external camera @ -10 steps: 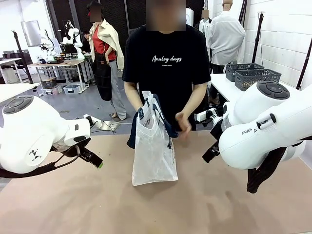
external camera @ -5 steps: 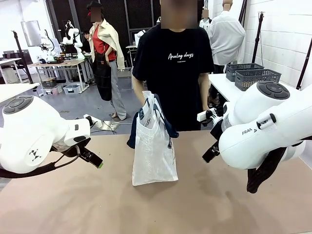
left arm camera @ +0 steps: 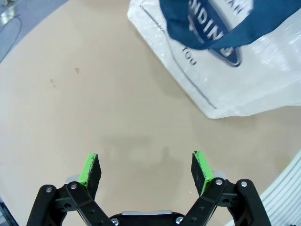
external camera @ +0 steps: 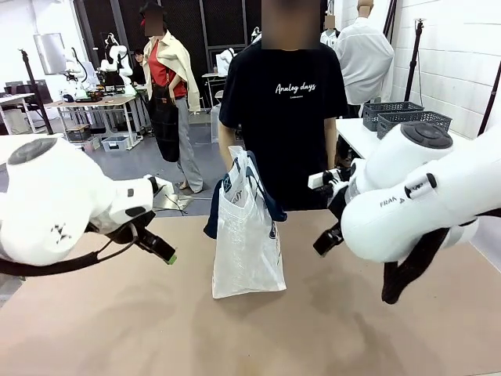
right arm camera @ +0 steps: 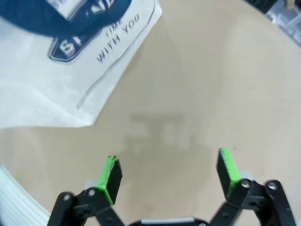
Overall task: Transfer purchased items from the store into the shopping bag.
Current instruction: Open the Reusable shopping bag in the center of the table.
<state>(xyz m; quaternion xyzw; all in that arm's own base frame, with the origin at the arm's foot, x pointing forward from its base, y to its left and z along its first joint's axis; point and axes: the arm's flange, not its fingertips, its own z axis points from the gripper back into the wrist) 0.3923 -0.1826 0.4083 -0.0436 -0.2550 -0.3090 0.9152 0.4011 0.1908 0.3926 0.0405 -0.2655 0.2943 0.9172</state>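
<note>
The person's T-shirt (external camera: 288,117) reads "Analog days"; the shopping bag (right arm camera: 47,96) reads "TIME WITH YOU".

On the table (external camera: 117,329), shopping bag (external camera: 246,251) stands between left hand (left arm camera: 146,165) and right hand (right arm camera: 169,169); person (external camera: 286,117) behind, perhaps touching.

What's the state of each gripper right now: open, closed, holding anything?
Left gripper: open, holding nothing.
Right gripper: open, holding nothing.
</note>
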